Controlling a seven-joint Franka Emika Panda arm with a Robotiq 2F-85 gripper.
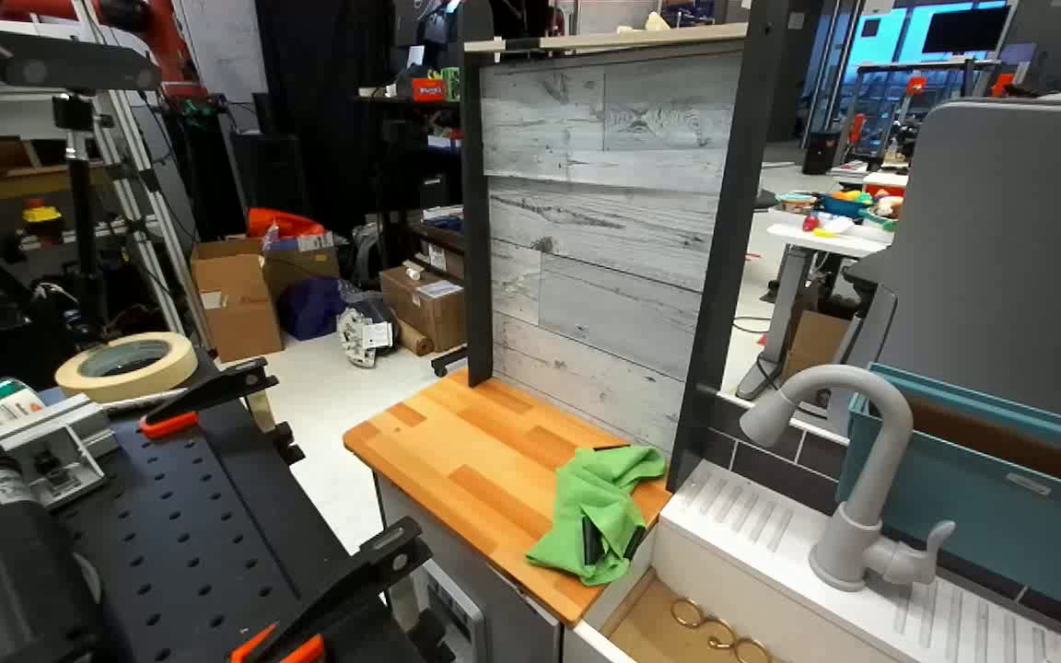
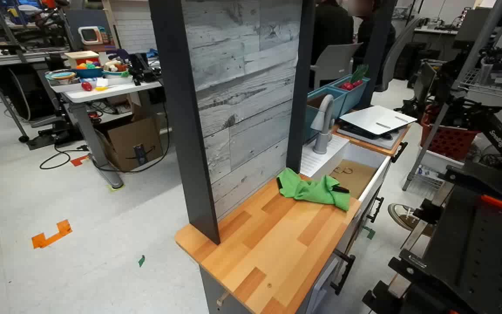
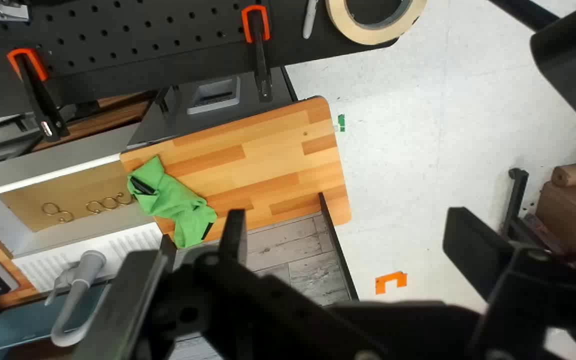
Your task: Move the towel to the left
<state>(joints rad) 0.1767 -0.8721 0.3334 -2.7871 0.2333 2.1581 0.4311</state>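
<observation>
A crumpled green towel with black patches lies on the wooden countertop, at the end beside the sink. It shows in both exterior views (image 1: 586, 488) (image 2: 312, 192) and at the left of the wrist view (image 3: 178, 202). The wooden countertop (image 1: 466, 451) also shows in the wrist view (image 3: 258, 155). My gripper (image 3: 345, 225) shows only in the wrist view. Its two black fingers are wide apart with nothing between them. It is above the scene, apart from the towel, which lies left of the fingers in that view. The gripper is out of view in both exterior views.
A grey wood-look panel (image 1: 604, 230) with dark posts stands along the countertop's back edge. A white ribbed sink surface with a grey faucet (image 1: 880, 460) adjoins the towel's end. Below it is an open drawer (image 2: 364, 174) with gold rings. A black perforated table (image 3: 143, 40) with clamps is opposite.
</observation>
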